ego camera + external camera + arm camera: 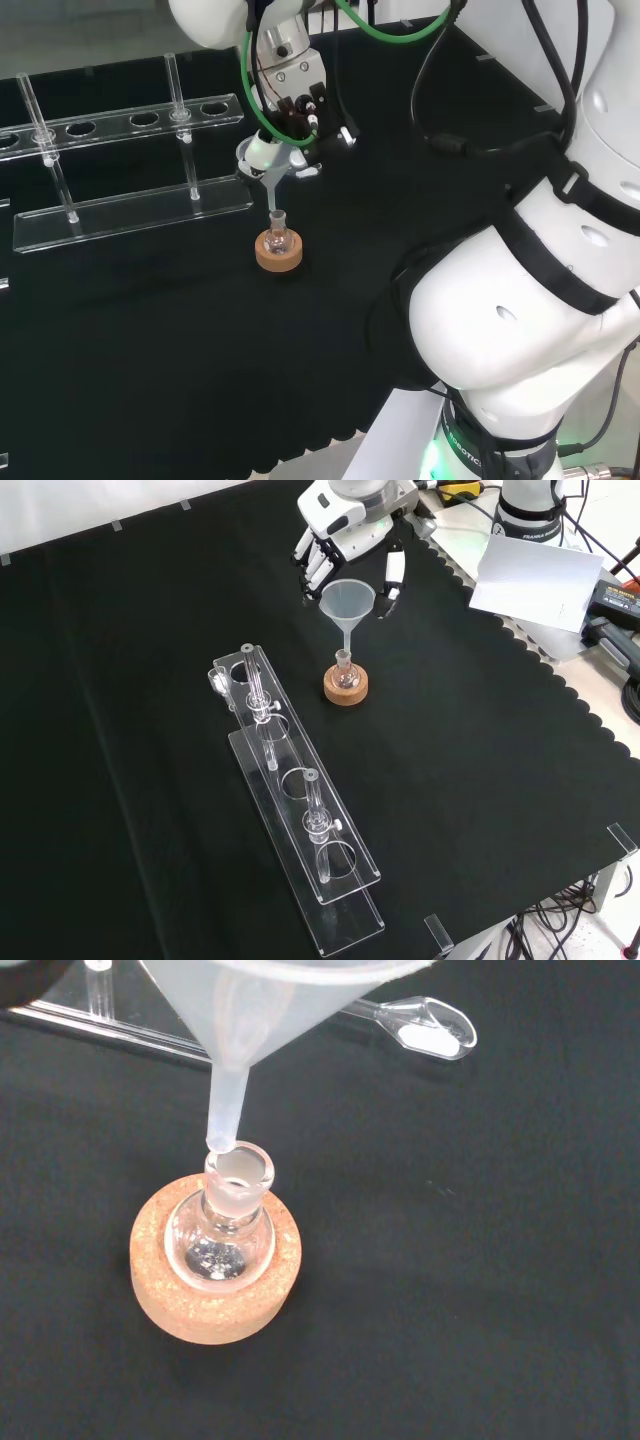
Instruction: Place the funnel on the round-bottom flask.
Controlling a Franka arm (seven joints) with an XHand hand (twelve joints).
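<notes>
A translucent white plastic funnel [347,602] is held at its cone by the curled fingers of the black and white hand [335,542], directly above a small clear glass round-bottom flask [220,1243]. The flask is seated upright in a round cork ring stand [215,1275] on the black cloth [480,740]; in the wrist view the tip of the funnel's stem is seen at the rim of the flask's neck, tilted slightly, and whether it has entered cannot be told. In the front view a long clear plastic test-tube rack [300,810] is seen just left of the cork ring stand.
</notes>
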